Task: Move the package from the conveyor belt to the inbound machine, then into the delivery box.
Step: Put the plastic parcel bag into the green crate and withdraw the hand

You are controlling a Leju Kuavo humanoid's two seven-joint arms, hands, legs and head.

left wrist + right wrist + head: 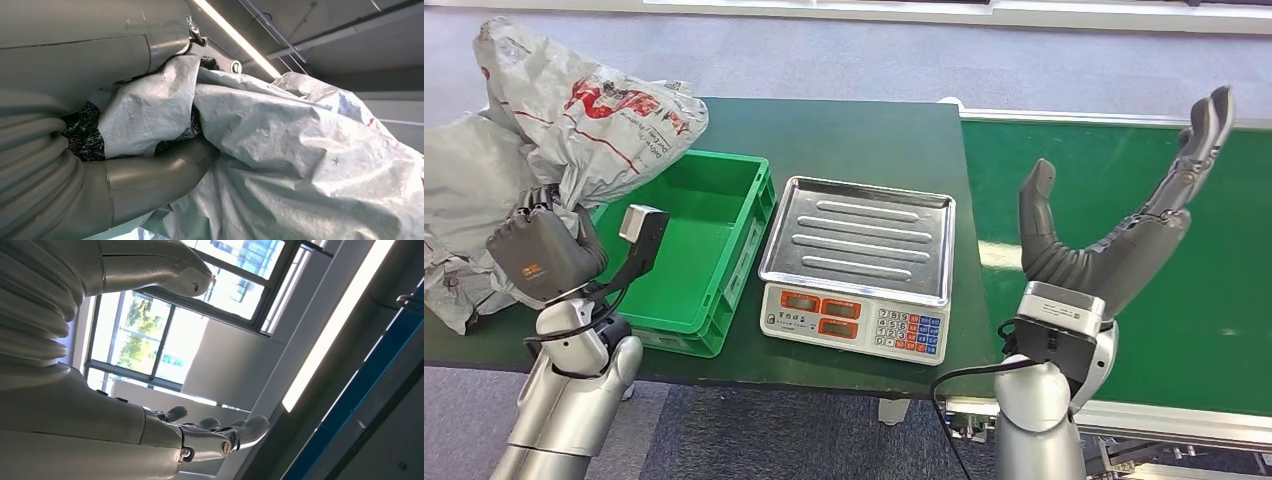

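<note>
Left hand (544, 255) clutching grey package (584, 110), right hand (1114, 215) splayed empty over green conveyor belt (1224, 300).

Even overhead light keeps my head view bright and sharp, with glare streaking the steel scale tray (858, 236). Ceiling light strips (330, 325) and blown-out windows (145, 335) blaze above my wrists, my near hands dim and soft.

**Greens, greys and red print**

The package (589, 110) is crinkled grey with red lettering. The crate (714, 260) is bright green; the tabletop (854, 135) and conveyor belt (1214, 300) are darker green. The scale (859, 262) is silver — orange displays, blue and orange keys.
</note>
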